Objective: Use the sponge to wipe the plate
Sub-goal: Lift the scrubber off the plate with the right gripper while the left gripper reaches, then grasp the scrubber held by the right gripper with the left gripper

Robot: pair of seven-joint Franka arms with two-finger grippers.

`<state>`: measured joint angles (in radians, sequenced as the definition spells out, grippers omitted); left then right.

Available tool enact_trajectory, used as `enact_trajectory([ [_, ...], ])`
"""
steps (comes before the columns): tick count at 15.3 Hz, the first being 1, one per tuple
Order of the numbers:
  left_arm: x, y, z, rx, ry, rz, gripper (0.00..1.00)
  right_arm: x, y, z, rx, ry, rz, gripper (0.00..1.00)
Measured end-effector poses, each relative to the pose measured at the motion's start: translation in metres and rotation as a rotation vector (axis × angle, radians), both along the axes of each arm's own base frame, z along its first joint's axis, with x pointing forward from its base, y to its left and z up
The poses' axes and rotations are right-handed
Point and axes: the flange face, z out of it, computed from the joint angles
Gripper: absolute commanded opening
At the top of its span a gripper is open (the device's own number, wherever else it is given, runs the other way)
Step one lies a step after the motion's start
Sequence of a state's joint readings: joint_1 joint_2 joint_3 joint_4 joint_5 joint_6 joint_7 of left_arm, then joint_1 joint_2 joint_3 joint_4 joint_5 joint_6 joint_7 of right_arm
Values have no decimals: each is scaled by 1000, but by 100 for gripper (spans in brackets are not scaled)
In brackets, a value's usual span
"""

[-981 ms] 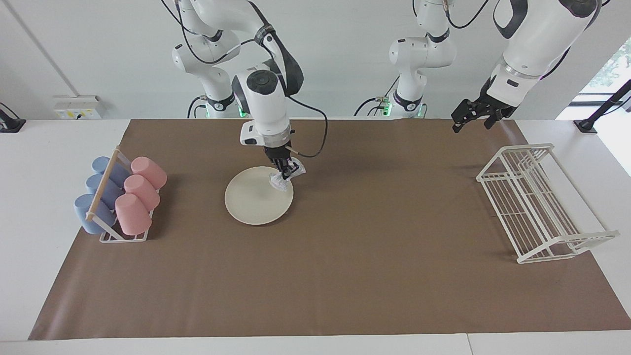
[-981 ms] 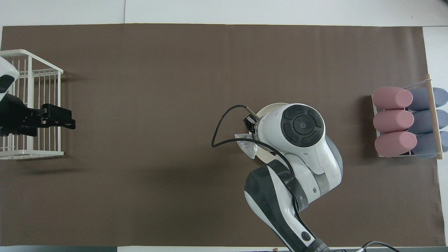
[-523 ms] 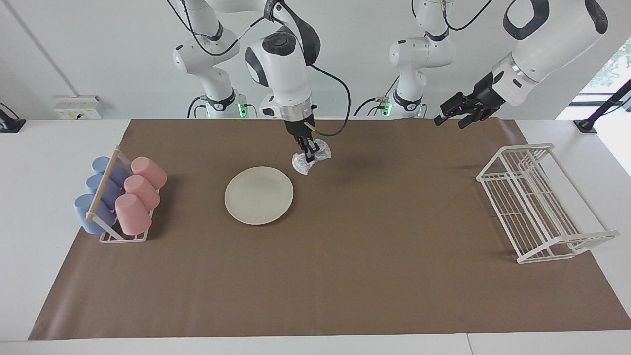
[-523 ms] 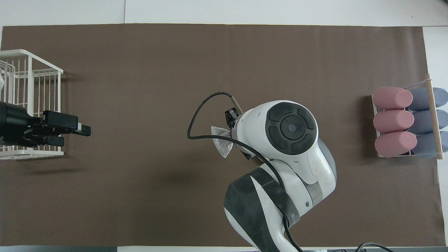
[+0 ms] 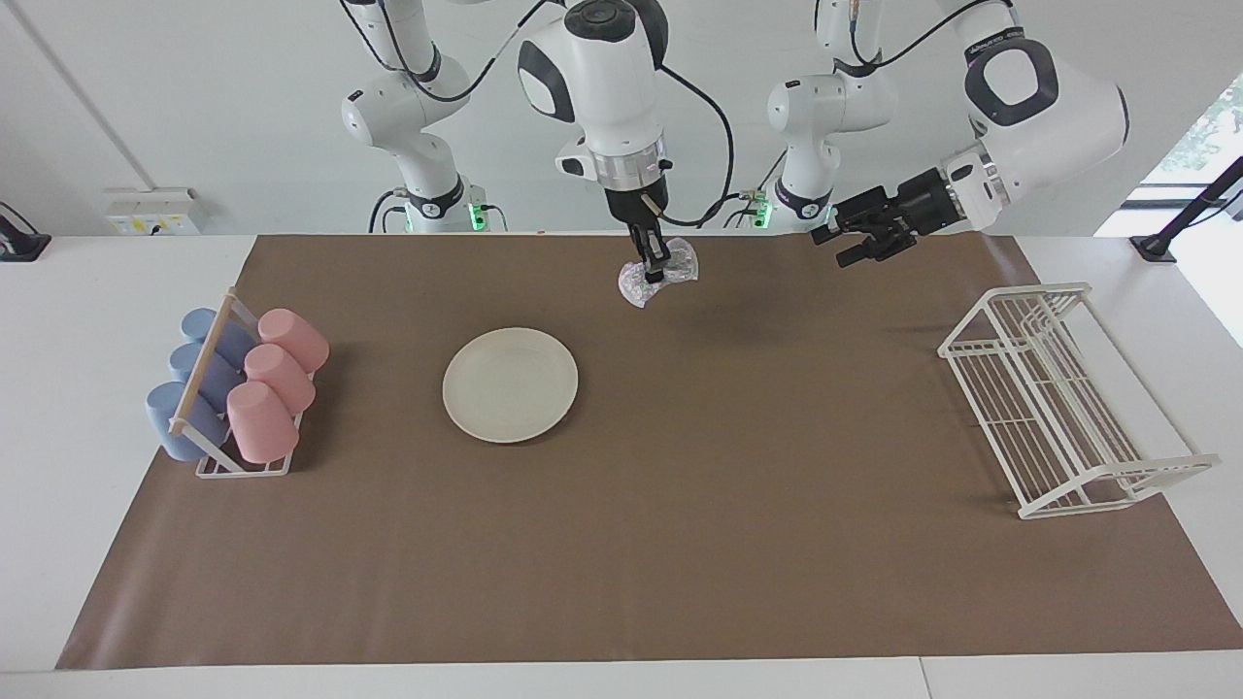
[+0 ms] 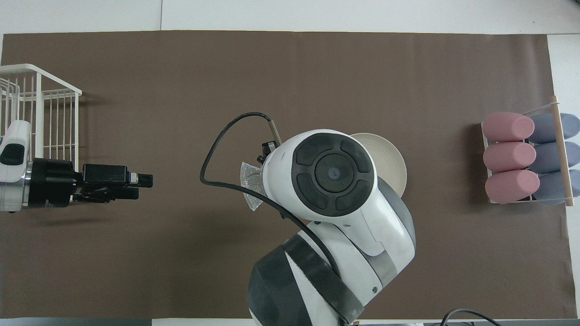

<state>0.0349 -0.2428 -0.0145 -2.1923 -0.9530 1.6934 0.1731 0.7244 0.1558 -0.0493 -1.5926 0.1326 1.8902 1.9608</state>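
Right gripper (image 5: 658, 269) hangs in the air, pinched tight on the crinkly silver-grey mesh sponge (image 5: 660, 275), well clear of the round cream-white plate (image 5: 510, 384) lying flat on the brown mat (image 5: 680, 544). Left gripper (image 5: 847, 236) moves inward with fingers spread, empty, above the mat toward the left arm's end from the plate. Sponge looks light, soft and crushable, so a pinch through its middle should suit it.

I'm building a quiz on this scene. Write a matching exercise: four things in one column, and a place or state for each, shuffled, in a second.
Things:
1. plate
2. sponge
3. left gripper
4. pink cups

Places or states:
A. in the rack at the right arm's end of the table
B. lying bare on the brown mat
C. open, up in the air, holding nothing
D. pinched in the right gripper, lifted clear of the table

Pairs: 1-B, 2-D, 3-C, 4-A
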Motion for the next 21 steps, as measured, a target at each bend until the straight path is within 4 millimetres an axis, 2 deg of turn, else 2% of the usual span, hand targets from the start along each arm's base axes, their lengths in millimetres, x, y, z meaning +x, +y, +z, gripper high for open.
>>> enact_trajectory([
  [4,-3,-17,-27,-172,-20,-12,100,-9,7,0,-54,52,8,0],
  [10,-7,-68,-66,-327,-4,-92,100,-6,6,-3,-62,52,6,0],
  [13,-15,-95,-67,-370,-13,-132,100,-6,6,-3,-63,52,5,0],
  [21,-25,-142,-65,-390,-37,-148,100,2,-1,-7,-68,54,-11,0],
])
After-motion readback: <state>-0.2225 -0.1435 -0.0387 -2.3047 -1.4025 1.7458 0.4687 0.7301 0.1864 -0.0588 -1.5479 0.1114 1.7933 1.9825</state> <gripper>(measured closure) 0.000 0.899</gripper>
